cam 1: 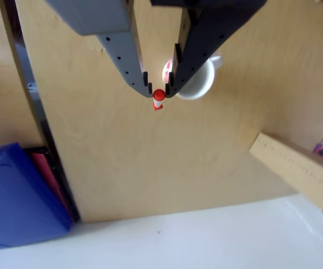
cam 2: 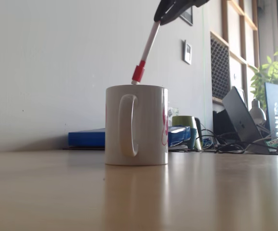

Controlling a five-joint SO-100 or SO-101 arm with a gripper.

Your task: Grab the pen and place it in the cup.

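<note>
Overhead, the hand (cam 1: 160, 93) is clamped on the pen (cam 1: 158, 100), its two fingers pinching the white upper end in the other view. Seen from the fixed view, the pen (cam 2: 145, 54) hangs tilted in the air, its red cap lowest and just at the rim of the mug (cam 2: 136, 125), over the mug's middle. The white mug stands upright on the wooden desk (cam 2: 216, 192), handle facing the camera, pink pattern on its right flank. A blue folder (cam 1: 15, 196) lies beyond the desk edge.
</note>
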